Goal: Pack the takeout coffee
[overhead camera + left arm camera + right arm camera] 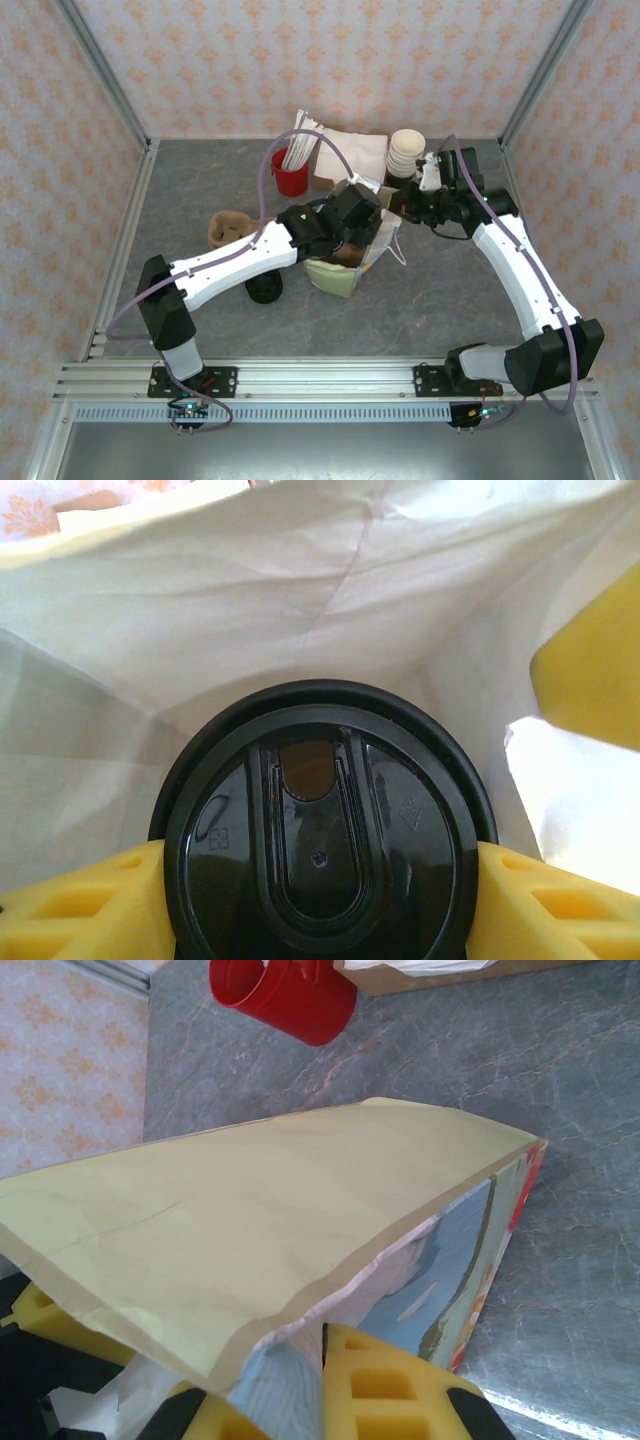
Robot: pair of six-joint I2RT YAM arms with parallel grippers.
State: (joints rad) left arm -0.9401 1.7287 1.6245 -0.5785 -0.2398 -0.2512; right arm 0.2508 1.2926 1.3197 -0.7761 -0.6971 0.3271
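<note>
The takeout coffee [320, 850] shows from above as a round black lid with a sip hole, high inside a paper bag [300, 600] with a white lining. My left gripper [320, 865] is shut on it, with a yellow finger [90, 900] pressed against each side of the lid. From above, the left gripper [355, 215] reaches into the mouth of the bag [338, 277] at the table's middle. My right gripper [325, 1335] is shut on the rim of the bag [250, 1240], whose outside is pale yellow-green with a blue print. In the top view the right gripper [398, 205] sits at the bag's far right edge.
A red cup [290, 176] with sticks stands behind the bag, also in the right wrist view [285, 995]. A stack of cream cups [405, 152] and napkins [352, 152] sit at the back. A black disc [265, 290] and a brown item [228, 228] lie left of the bag.
</note>
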